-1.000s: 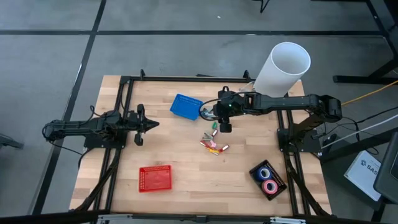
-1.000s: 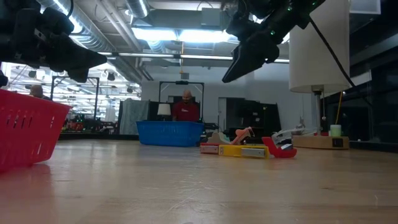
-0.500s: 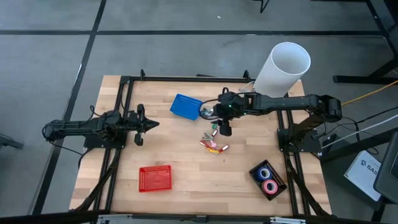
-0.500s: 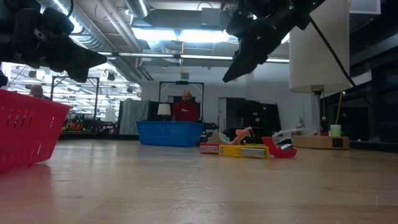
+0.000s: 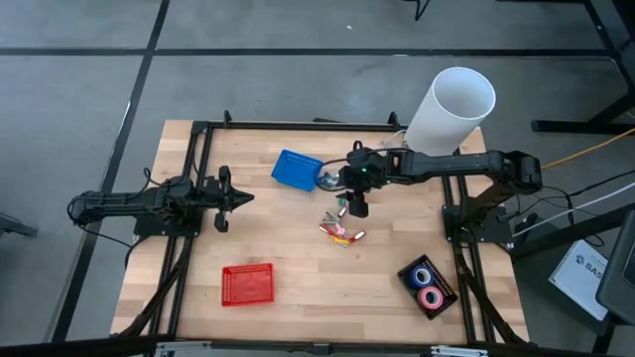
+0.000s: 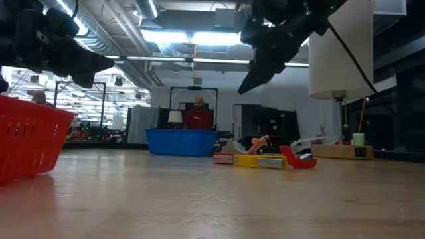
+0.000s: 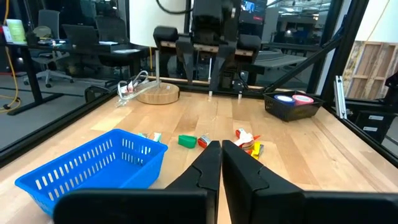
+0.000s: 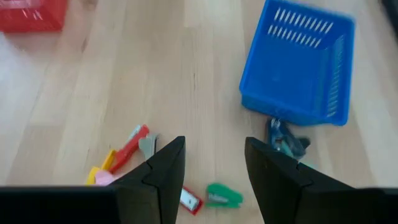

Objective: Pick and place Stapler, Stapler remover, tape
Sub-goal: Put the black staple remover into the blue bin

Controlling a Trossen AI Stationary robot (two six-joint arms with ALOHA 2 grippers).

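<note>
The small staplers [image 5: 340, 232] lie loose in a cluster near the middle of the table [image 5: 298, 248], a green one [image 8: 224, 195] and a red one [image 8: 129, 148] among them, and none is lifted yet. The tape [image 5: 428, 286] sits as a blue and a pink roll in a black tray [image 5: 448, 295] at the table's near right corner. A dark clawed piece [image 8: 283, 140] rests against the blue basket [image 5: 297, 170]; we cannot tell whether it is the stapler remover. Over the last second nothing on the table has moved. Only the right gripper [image 5: 355, 206] has edged slightly toward the blue basket and turned its wrist, hovering above the cluster with its fingers [image 8: 165, 165] apart and nothing between them. We judge it is lining up for a first pick, so the task is barely begun. The left gripper [image 5: 243, 198] waits well off to the left, closed on nothing, and the red basket [image 5: 247, 284] stands near the front.
</note>
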